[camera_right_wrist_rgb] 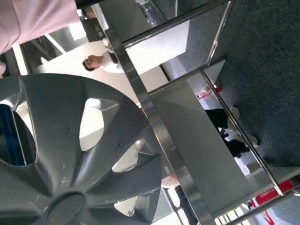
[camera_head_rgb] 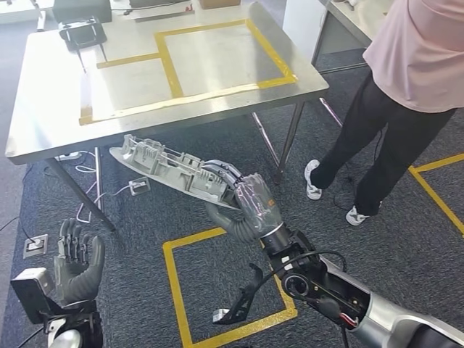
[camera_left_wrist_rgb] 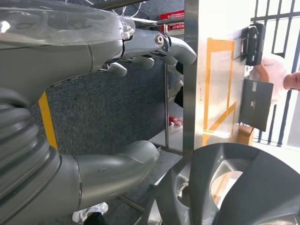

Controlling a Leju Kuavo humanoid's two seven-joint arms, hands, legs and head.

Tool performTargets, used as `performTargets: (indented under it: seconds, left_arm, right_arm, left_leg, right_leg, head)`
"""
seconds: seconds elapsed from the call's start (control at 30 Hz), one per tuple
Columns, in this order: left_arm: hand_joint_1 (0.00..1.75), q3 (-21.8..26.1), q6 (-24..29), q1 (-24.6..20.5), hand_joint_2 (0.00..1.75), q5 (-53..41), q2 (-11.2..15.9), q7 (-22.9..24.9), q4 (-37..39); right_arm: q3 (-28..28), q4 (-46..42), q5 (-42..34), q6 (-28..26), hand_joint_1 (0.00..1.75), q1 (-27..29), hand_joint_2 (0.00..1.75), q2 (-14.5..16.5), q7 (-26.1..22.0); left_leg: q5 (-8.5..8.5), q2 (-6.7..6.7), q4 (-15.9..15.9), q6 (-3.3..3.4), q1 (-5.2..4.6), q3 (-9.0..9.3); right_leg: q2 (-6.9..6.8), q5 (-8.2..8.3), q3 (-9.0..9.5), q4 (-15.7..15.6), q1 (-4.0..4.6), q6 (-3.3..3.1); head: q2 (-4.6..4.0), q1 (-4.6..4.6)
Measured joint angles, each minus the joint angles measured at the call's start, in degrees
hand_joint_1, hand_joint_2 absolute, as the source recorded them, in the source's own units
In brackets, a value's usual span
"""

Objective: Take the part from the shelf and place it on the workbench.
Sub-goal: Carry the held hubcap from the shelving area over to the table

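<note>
The part point(camera_head_rgb: 159, 165) is a silver-grey wheel cover with cut-out spokes. In the head view I see it nearly edge-on, ribbed underside up, held level over the floor in front of the workbench point(camera_head_rgb: 49, 109). My right hand point(camera_head_rgb: 254, 206) grips its near rim, fingers over the top and thumb beneath. Its spoked face point(camera_right_wrist_rgb: 71, 150) looms large in the right wrist view. My left hand point(camera_head_rgb: 77, 264) is low at the left, fingers upright and apart, holding nothing. In the left wrist view the fingers point(camera_left_wrist_rgb: 152, 44) and thumb point(camera_left_wrist_rgb: 113, 171) are spread, with the part point(camera_left_wrist_rgb: 247, 187) beyond them.
The steel workbench carries a yellow tape frame point(camera_head_rgb: 170, 69) and a black object point(camera_head_rgb: 82, 32) at its far left. A person point(camera_head_rgb: 404, 72) in a pink top stands at the right. Table legs point(camera_head_rgb: 290, 141), floor sockets point(camera_head_rgb: 35, 245) and a yellow floor square point(camera_head_rgb: 175, 290) lie below.
</note>
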Motion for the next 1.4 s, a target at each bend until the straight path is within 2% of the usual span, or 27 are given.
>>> performTargets:
  seconds: [0.43, 0.6, 0.7, 0.77, 0.87, 0.9, 0.93, 0.97, 1.03, 1.07, 1.1, 1.13, 1.2, 1.23, 1.27, 1.33, 1.37, 1.4]
  left_arm:
    - [0.00, 0.00, 0.20, 0.01, 1.75, -0.52, 0.04, 0.49, 0.00]
    - [0.00, 0.00, 0.18, 0.01, 1.75, -0.79, 0.04, 0.80, 0.00]
    - [0.00, 0.00, 0.18, -0.02, 1.75, -0.93, 0.02, 0.82, -0.02]
    - [0.00, 0.00, 0.18, -0.05, 1.75, -0.99, -0.02, 0.83, -0.04]
    - [0.00, 0.00, 0.17, -0.02, 1.75, -1.01, -0.10, 0.83, -0.04]
    - [0.00, 0.00, 0.17, 0.02, 1.75, -1.01, -0.11, 0.83, -0.04]
    - [0.00, 0.00, 0.18, 0.05, 1.75, -1.00, -0.11, 0.84, -0.04]
    - [0.00, 0.00, 0.24, 0.10, 1.75, -1.01, -0.11, 0.84, -0.04]
    - [0.00, 0.00, 0.43, 0.17, 1.75, -1.02, -0.10, 0.83, -0.05]
    - [0.00, 0.00, 0.55, 0.17, 1.75, -1.03, -0.08, 0.80, -0.05]
    - [0.00, 0.00, 0.68, 0.14, 1.75, -1.03, -0.07, 0.78, -0.07]
    - [0.00, 0.00, 0.79, 0.17, 1.75, -1.04, -0.06, 0.73, -0.09]
    - [0.00, 0.00, 1.00, 0.26, 1.75, -1.04, -0.06, 0.67, -0.19]
    - [0.00, 0.00, 1.05, 0.30, 1.75, -1.05, -0.05, 0.61, -0.25]
    - [0.00, 0.00, 1.09, 0.26, 1.75, -1.05, -0.05, 0.57, -0.32]
    - [0.00, 0.00, 1.13, 0.37, 1.75, -1.05, -0.04, 0.48, -0.39]
    - [0.00, 0.00, 1.14, 0.55, 1.75, -1.04, -0.04, 0.48, -0.39]
    - [0.00, 0.00, 1.14, 0.78, 1.75, -1.04, -0.04, 0.48, -0.39]
  right_arm:
    - [-0.02, -0.17, 0.15, 0.17, 1.75, -0.02, 1.75, 0.00, 0.07]
    - [-0.02, -0.19, 0.15, 0.24, 1.75, -0.01, 1.75, 0.00, 0.49]
    - [-0.04, -0.37, 0.15, 0.22, 1.75, 0.01, 1.75, -0.01, 0.52]
    - [-0.08, -0.55, 0.15, 0.21, 1.75, -0.01, 1.75, -0.02, 0.50]
    - [-0.10, -0.63, 0.15, 0.20, 1.75, 0.10, 1.75, -0.02, 0.49]
    - [-0.10, -0.63, 0.15, 0.21, 1.75, 0.18, 1.75, -0.02, 0.50]
    - [-0.09, -0.63, 0.12, 0.21, 1.75, 0.24, 1.75, -0.02, 0.50]
    - [-0.09, -0.63, 0.05, 0.21, 1.75, 0.28, 1.75, -0.02, 0.48]
    - [-0.09, -0.61, -0.24, 0.21, 1.75, 0.27, 1.75, -0.03, 0.36]
    - [-0.08, -0.62, -0.40, 0.21, 1.75, 0.20, 1.75, -0.04, 0.27]
    - [-0.08, -0.63, -0.56, 0.21, 1.75, 0.18, 1.75, -0.05, 0.15]
    - [-0.08, -0.64, -0.68, 0.21, 1.75, 0.15, 1.75, -0.07, 0.02]
    - [-0.09, -0.66, -0.85, 0.22, 1.75, 0.20, 1.75, -0.08, -0.13]
    - [-0.11, -0.65, -0.92, 0.25, 1.75, 0.14, 1.75, -0.09, -0.16]
    - [-0.11, -0.64, -0.97, 0.27, 1.75, 0.06, 1.75, -0.10, -0.20]
    - [-0.07, -0.65, -1.14, 0.33, 1.75, -0.14, 1.75, -0.11, -0.37]
    - [-0.03, -0.65, -1.26, 0.35, 1.75, -0.18, 1.75, -0.11, -0.43]
    - [0.00, -0.64, -1.41, 0.37, 1.75, -0.19, 1.75, -0.11, -0.45]
  left_leg:
    - [-0.56, 0.00, 0.09, 0.37, -0.01, 0.03]
    - [-0.70, 0.00, 0.16, 0.77, -0.38, -0.01]
    - [-0.43, 0.09, -0.33, 1.31, -0.19, 0.36]
    - [-0.21, 0.20, -0.77, 1.69, 0.13, 1.16]
    - [-0.30, 0.25, -0.89, 1.84, 0.24, 1.75]
    - [-0.51, 0.20, -0.89, 1.79, 0.27, 1.85]
    - [-0.78, 0.13, -0.87, 1.67, 0.31, 2.01]
    - [-1.13, 0.06, -0.87, 1.49, 0.39, 2.32]
    - [-1.97, -0.04, -0.87, 0.94, 0.50, 3.20]
    - [-2.35, -0.05, -0.83, 0.58, 0.53, 3.48]
    - [-2.64, -0.03, -0.82, 0.20, 0.54, 3.58]
    - [-2.84, -0.01, -0.79, -0.20, 0.53, 3.66]
    - [-3.23, 0.06, -0.42, -0.92, 0.66, 3.94]
    - [-3.07, 0.10, 1.04, -1.23, 0.75, 3.44]
    - [-2.85, 0.13, 3.69, -1.47, 0.85, 1.89]
    - [-3.09, 0.17, 11.82, -1.81, 0.93, -4.11]
    - [-4.20, 0.17, 15.42, -1.88, 0.93, -7.49]
    - [-5.53, 0.17, 17.60, -1.87, 0.92, -10.31]
  right_leg:
    - [0.01, -0.43, 0.04, -0.05, -0.18, 0.29]
    - [0.01, -0.36, 0.11, -0.10, -0.35, 0.67]
    - [0.07, -0.22, 0.06, 0.71, -0.33, 1.14]
    - [0.05, -2.20, -1.22, 3.68, -0.33, 1.37]
    - [0.00, -7.51, -5.78, 14.51, -0.48, 1.56]
    - [-0.02, -8.30, -6.88, 16.89, -0.58, 1.62]
    - [-0.03, -8.03, -6.98, 17.14, -0.72, 1.75]
    - [-0.06, -6.70, -5.90, 15.04, -0.90, 1.91]
    - [-0.09, -3.36, -1.89, 7.22, -1.19, 2.16]
    - [-0.11, -3.05, -0.26, 3.86, -1.09, 1.97]
    - [-0.07, -3.14, 0.83, 2.01, -0.95, 1.59]
    - [-0.02, -3.96, 1.25, 1.53, -0.70, 1.04]
    - [0.17, -4.32, 2.28, 1.27, -0.55, -0.09]
    - [0.25, -4.70, 2.89, 1.13, -0.55, -0.52]
    - [0.31, -5.02, 3.62, 1.00, -0.59, -0.84]
    - [0.32, -6.09, 5.05, 0.80, -0.60, -1.30]
    - [0.34, -6.79, 5.83, 0.75, -0.57, -1.39]
    - [0.38, -7.60, 6.78, 0.73, -0.52, -1.43]
  head:
    - [0.00, -0.02]
    - [0.00, -0.03]
    - [0.00, -0.02]
    - [0.00, 0.15]
    - [0.00, 0.51]
    - [0.00, 0.55]
    - [0.00, 0.57]
    - [0.00, 0.61]
    - [-0.01, 0.63]
    - [-0.01, 0.60]
    - [-0.01, 0.54]
    - [-0.01, 0.42]
    - [0.00, 0.29]
    - [0.00, 0.16]
    - [0.00, 0.05]
    - [0.00, -0.22]
    - [0.00, -0.28]
    - [0.00, -0.31]
